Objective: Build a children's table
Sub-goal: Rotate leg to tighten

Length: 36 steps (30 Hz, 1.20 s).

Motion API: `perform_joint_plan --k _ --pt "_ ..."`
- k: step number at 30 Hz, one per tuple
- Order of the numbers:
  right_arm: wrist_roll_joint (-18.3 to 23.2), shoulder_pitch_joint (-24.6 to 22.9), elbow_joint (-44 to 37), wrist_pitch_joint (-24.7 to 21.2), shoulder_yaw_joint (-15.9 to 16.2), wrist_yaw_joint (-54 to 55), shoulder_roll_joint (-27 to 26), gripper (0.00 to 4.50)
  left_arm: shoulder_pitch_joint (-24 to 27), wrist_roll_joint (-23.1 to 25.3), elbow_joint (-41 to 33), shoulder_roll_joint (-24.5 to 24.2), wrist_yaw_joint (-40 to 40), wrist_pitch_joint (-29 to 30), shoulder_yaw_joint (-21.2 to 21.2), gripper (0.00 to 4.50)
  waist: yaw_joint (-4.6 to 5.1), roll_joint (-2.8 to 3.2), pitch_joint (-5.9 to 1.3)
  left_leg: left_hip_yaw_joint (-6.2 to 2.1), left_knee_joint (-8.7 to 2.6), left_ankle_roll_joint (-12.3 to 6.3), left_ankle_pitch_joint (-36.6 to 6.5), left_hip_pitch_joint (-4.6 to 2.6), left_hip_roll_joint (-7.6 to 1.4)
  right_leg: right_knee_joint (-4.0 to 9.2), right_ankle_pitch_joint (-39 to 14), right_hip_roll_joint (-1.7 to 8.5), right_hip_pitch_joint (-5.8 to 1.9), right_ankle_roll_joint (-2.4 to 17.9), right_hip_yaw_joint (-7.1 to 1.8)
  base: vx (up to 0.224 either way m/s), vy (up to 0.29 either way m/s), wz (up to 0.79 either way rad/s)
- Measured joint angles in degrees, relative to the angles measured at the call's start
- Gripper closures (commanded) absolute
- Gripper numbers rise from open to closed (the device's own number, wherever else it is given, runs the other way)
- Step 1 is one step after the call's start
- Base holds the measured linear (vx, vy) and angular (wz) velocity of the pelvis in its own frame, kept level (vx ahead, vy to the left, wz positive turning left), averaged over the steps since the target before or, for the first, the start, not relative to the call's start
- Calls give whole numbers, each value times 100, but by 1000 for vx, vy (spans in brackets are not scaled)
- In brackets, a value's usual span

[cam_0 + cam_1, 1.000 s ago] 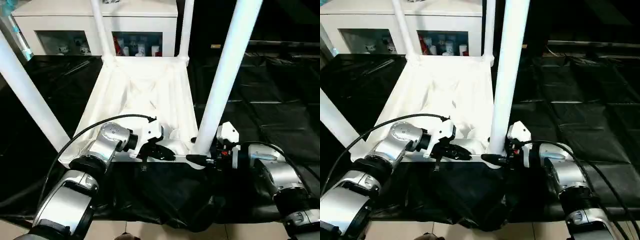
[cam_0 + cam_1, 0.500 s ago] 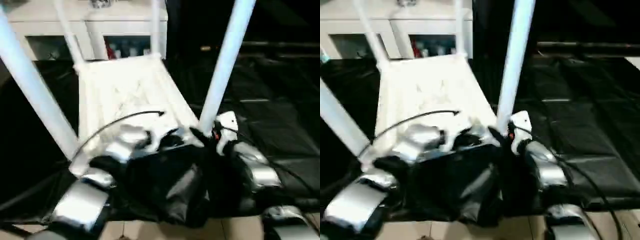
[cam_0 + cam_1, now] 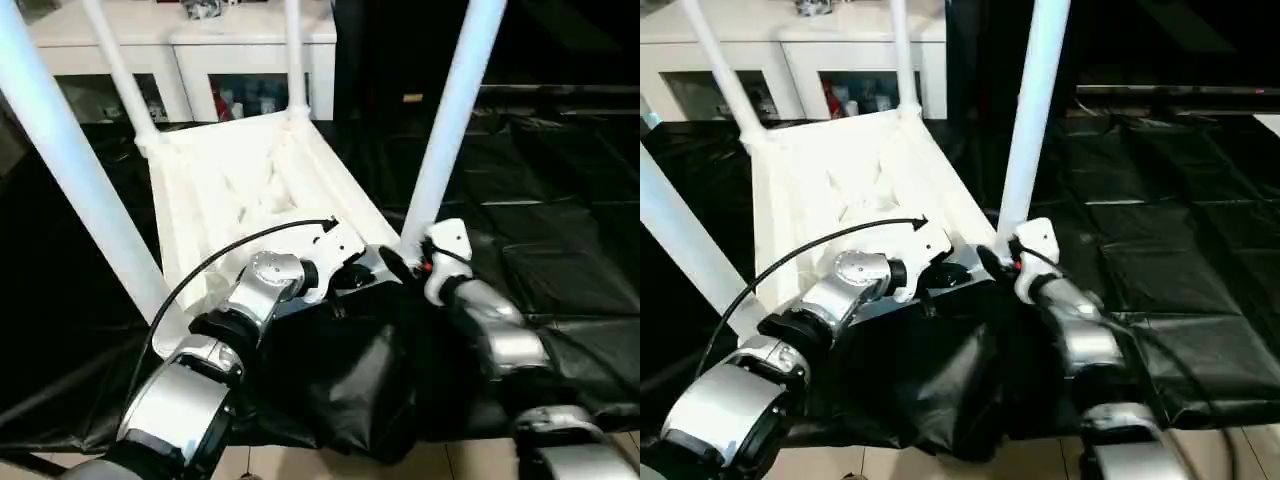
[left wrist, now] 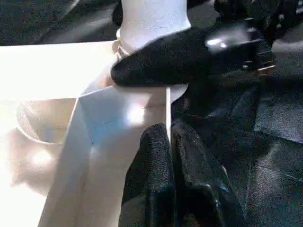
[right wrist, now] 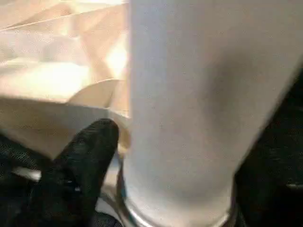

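The children's table lies upside down, its ribbed white tabletop facing up with white legs standing in its corner sockets. The near right leg rises beside both grippers. My left gripper is shut on the tabletop's thin rim just beside that corner socket; it also shows from above as the left gripper. My right gripper is open around the base of that leg. One of its black fingers stands a little off the leg's side, just above the socket collar.
A white cabinet with glass doors stands behind the table. Black sheeting covers the floor around it and bunches up in front of me. The near left leg slants up close to my left arm.
The table has turned, its far end swinging left. Both grippers stay at the table's near right corner, the left still on the rim.
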<state>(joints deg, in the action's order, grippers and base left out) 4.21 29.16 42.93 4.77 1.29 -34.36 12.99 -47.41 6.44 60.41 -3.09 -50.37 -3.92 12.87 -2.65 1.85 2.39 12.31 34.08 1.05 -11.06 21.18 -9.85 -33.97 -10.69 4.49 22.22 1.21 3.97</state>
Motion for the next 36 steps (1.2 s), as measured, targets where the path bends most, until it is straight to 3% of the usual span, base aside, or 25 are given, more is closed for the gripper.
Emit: perform_joint_plan --k 8,13,21,29,33,36 --pt "257 -203 -312 280 278 -1994 633 69 192 -133 -243 -525 -1466 -429 101 450 -87 -5 4 0 -16 -30 18 46 -5 -14 -10 -1 54 -15 9 0 0 0" --pt "494 -267 -471 139 486 -3081 887 69 202 -189 -334 -886 -2385 -604 216 450 -232 -8 5 0 15 -39 14 93 -9 -18 -7 0 81 -10 12 0 0 0" --pt "670 -340 -634 -92 539 -3630 957 150 254 -247 -488 -1021 -2797 -567 259 450 -259 -15 10 2 23 -43 10 94 -8 -19 -4 5 81 -5 11 0 0 0" --pt "719 -495 -857 -271 477 -3470 896 178 294 -289 -501 -980 -2726 -532 246 450 -257 -13 10 3 23 -43 10 89 -8 -20 -3 5 77 -5 11 0 0 0" --pt "536 -431 -577 -240 185 -2049 513 184 216 -169 -261 -712 -1609 -507 110 450 -186 -12 9 2 36 -6 2 68 -8 -21 21 5 62 11 6 0 0 0" --pt "460 -355 -436 -281 0 -1050 237 185 146 -112 -116 -462 -964 -402 56 450 -48 -11 8 2 40 -4 3 59 -6 -11 26 5 53 15 2 0 0 0"
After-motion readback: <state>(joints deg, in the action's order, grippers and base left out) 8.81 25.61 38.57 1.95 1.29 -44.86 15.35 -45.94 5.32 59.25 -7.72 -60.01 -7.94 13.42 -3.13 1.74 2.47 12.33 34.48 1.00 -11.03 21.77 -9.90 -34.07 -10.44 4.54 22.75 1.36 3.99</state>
